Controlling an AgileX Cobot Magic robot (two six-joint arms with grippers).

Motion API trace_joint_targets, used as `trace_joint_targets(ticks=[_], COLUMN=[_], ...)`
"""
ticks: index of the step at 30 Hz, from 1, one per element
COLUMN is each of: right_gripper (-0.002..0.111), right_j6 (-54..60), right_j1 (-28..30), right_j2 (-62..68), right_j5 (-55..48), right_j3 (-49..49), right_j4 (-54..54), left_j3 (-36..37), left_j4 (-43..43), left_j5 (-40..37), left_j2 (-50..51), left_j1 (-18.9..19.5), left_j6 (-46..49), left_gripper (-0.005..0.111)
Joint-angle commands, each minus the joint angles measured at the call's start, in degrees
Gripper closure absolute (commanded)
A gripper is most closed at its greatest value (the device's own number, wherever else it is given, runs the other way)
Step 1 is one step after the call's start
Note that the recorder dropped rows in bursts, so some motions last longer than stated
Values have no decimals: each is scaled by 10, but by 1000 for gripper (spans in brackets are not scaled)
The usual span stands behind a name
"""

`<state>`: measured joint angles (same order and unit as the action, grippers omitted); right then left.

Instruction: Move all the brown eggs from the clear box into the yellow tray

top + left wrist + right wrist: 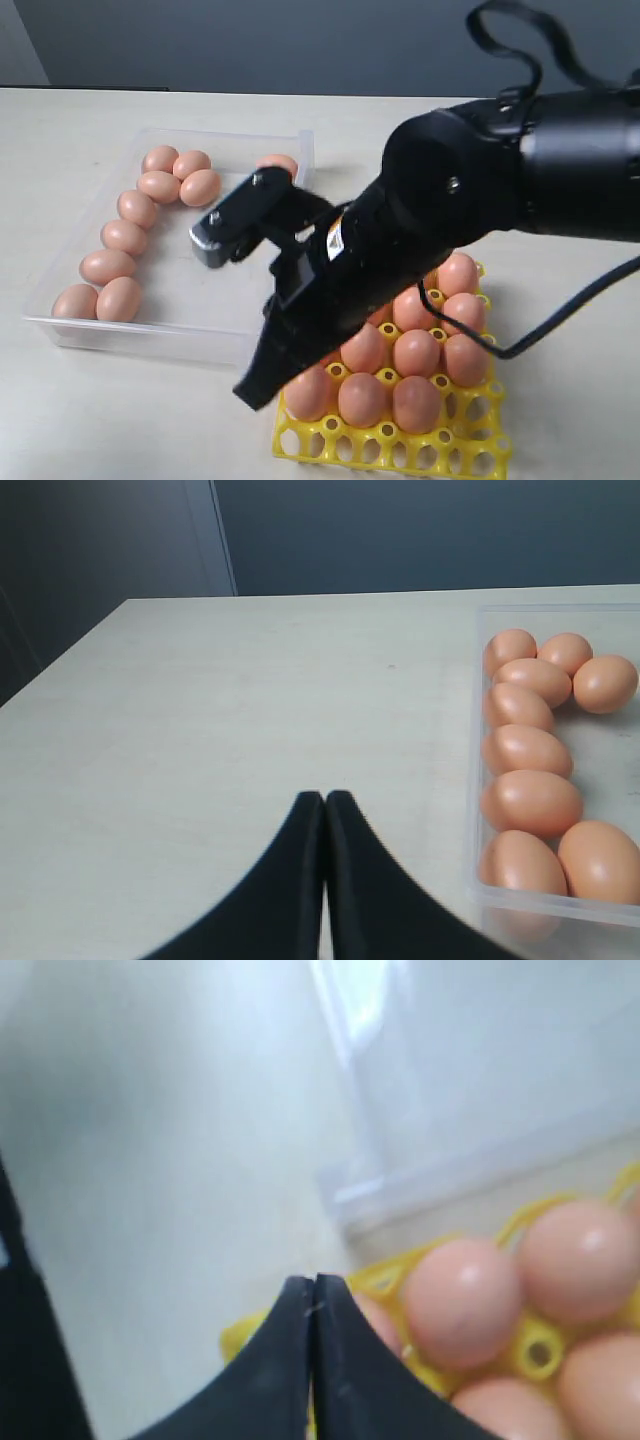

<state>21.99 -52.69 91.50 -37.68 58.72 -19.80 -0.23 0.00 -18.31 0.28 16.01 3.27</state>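
Now, on your pale counter (60,400), the clear box (200,338) sits far left and the yellow tray (386,432) near right, just beside it. Your right end effector (255,392) hangs closed and empty at the tray's near left corner. Your left end effector (325,802) is closed too, over counter left of the box. Brown eggs (124,238) line the box's left and far sides; more fill tray cups.
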Motion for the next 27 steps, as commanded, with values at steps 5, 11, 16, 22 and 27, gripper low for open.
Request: trace_joint_targets(ticks=[5,11,16,22,27], right_gripper=[108,108,108,108,108], right_j6=[4,3,3,3,45], right_j1=[26,167,254,323,337], right_j2=[-11,57,129,227,298], right_j5=[264,345,326,240,88], right_j3=[-1,85,223,321,387], right_j4=[68,-2,-41,-258,-268], left_j3=[2,2,2,2,2], left_j4=[0,0,0,0,0], left_j5=[6,6,6,6,6], left_j2=[-3,-3,-3,-3,-3], left_j1=[-3,-3,-3,-3,-3], left_j6=[0,0,0,0,0], left_gripper=[106,106,106,106,106])
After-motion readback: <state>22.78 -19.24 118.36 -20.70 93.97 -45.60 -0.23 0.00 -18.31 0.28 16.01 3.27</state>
